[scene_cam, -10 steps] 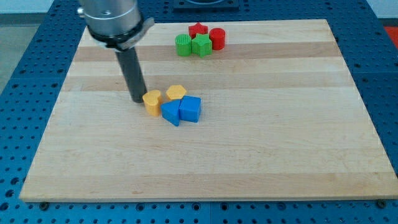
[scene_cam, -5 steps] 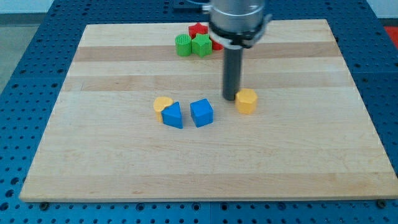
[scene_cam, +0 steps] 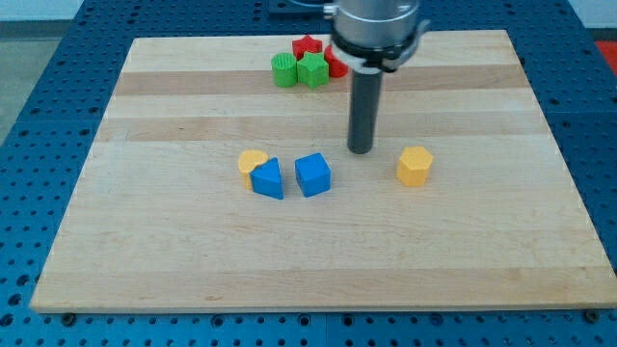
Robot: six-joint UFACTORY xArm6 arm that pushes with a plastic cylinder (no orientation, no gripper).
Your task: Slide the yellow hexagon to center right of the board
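Note:
The yellow hexagon point(scene_cam: 414, 166) sits on the wooden board point(scene_cam: 482, 241), right of the board's middle. My tip point(scene_cam: 360, 150) rests on the board to the left of the hexagon, a little above it, with a clear gap between them. A second yellow block point(scene_cam: 253, 161), rounded, lies left of centre and touches a blue block point(scene_cam: 268, 178). A blue cube point(scene_cam: 312, 174) sits just below and left of my tip.
At the view's top, a cluster of a green cylinder point(scene_cam: 283, 69), a green block point(scene_cam: 311, 69), a red star-like block point(scene_cam: 307, 45) and another red block point(scene_cam: 335, 64), partly hidden behind the rod. Blue perforated table surrounds the board.
The yellow hexagon has slid to the right, pushed by my tip, which also moved right. Earlier, my tip swept right through the cluster, separating the blue blocks.

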